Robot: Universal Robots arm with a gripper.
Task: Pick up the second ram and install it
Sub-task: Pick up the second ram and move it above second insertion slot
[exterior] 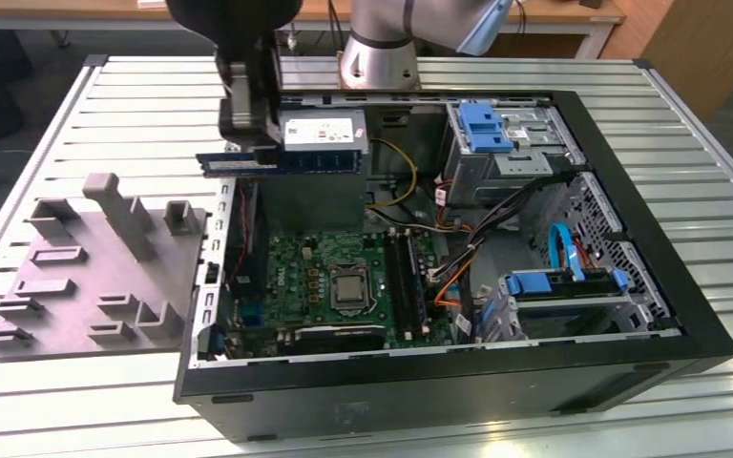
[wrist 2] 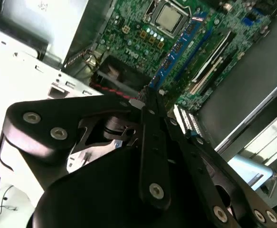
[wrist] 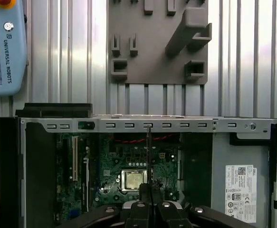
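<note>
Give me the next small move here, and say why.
Likely a shift toward the exterior view's right and downward. The gripper holds the second ram in the air above the case, while the black memory slots lie lower on the motherboard, further toward that side.

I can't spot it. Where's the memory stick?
At the exterior view's left, the claw holds the memory stick level above the open computer, near the power box.
</note>
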